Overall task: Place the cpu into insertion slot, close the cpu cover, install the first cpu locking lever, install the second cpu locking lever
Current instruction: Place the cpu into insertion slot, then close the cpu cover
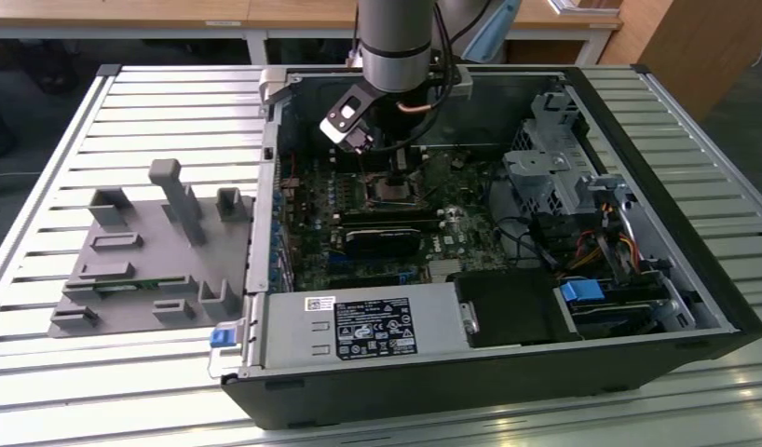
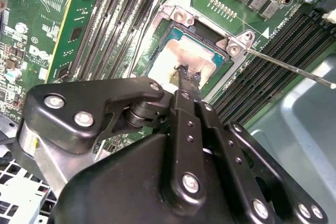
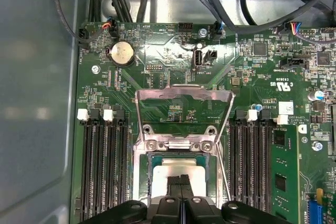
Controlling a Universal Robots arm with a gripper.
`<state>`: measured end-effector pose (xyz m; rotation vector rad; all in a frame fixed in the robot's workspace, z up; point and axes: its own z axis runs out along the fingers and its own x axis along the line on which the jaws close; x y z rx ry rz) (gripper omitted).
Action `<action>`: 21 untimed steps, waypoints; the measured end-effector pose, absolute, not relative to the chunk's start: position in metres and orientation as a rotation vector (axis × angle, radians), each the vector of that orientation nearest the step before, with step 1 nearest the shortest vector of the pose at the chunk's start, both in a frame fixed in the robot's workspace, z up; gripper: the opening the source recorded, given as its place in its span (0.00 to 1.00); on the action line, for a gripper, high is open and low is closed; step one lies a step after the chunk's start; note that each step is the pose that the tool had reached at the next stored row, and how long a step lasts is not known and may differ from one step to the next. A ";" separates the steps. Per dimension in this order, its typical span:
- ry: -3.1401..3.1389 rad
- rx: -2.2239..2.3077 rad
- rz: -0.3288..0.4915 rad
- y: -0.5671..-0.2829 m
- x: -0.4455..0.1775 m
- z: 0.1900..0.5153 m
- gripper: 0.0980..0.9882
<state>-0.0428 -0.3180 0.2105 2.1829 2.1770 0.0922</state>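
The cpu [image 3: 165, 174] lay flat inside the slot [image 3: 137, 182], pale face up, so the placing step appeared complete or nearly so. The gripper [image 3: 180, 181] stood directly above it with the fingers closed together and nothing between them. In the second wrist view the tips sat on or just above the cpu face; contact could not be confirmed. The cover [image 3: 184, 92] was swung back, open, lying over the board [image 3: 168, 56] beyond the slot. One lever [image 2: 289, 67] stood free beside the slot, unlatched. Judged from this, closing the cover and securing both levers were outstanding. The slot sat between banks of memory slots [image 3: 102, 166]. The case [image 1: 481, 372] lay on its side, open, on a slatted metal table [image 1: 108, 391]. A grey fixture [image 1: 145, 261] rested on the table at the exterior view's left, just beside the case. Wooden desks [image 1: 170, 11] stood behind.
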 end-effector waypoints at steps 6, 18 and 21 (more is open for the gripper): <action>2.177 2.183 0.092 -0.318 -0.043 0.211 0.01; 2.177 2.183 0.092 -0.318 -0.043 0.218 0.01; 2.177 2.184 0.092 -0.318 -0.043 0.222 0.01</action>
